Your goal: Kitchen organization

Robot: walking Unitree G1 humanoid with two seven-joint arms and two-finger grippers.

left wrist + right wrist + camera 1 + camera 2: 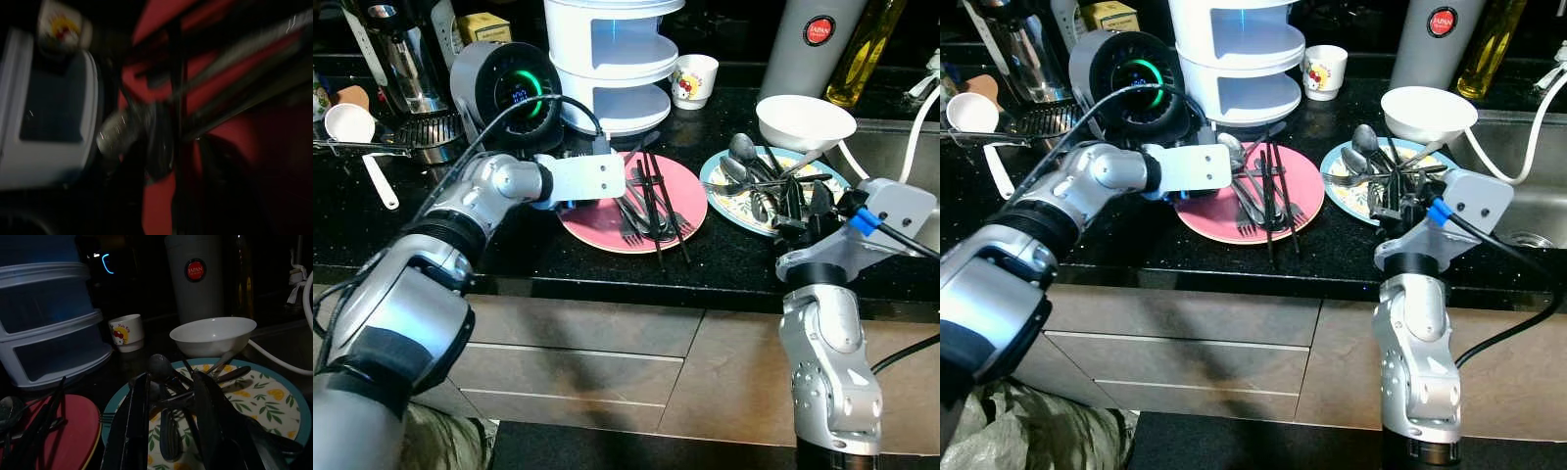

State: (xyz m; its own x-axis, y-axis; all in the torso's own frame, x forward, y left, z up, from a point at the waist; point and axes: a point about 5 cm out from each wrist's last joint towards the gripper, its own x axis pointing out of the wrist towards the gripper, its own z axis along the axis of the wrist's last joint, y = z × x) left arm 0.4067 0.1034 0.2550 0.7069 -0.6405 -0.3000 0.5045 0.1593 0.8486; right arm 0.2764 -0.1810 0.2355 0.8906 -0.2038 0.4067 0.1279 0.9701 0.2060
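Over the pink plate point(690, 211), left hand point(1226, 168) is hovering beside the chopsticks point(651, 191) lying lengthwise away from it; finger state indiscernible. Right hand point(171, 431), fingers apart, is straddling cutlery point(168, 396) on the patterned plate point(274, 401).

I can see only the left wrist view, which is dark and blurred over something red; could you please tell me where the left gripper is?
Observer: The left gripper is over the pink plate, at the black chopsticks and forks.
Operator: Thank you. Where is the right gripper?
Observer: The right gripper is over the patterned plate, among its spoons.
Operator: Is anything near that plate?
Observer: A white bowl sits just behind it.
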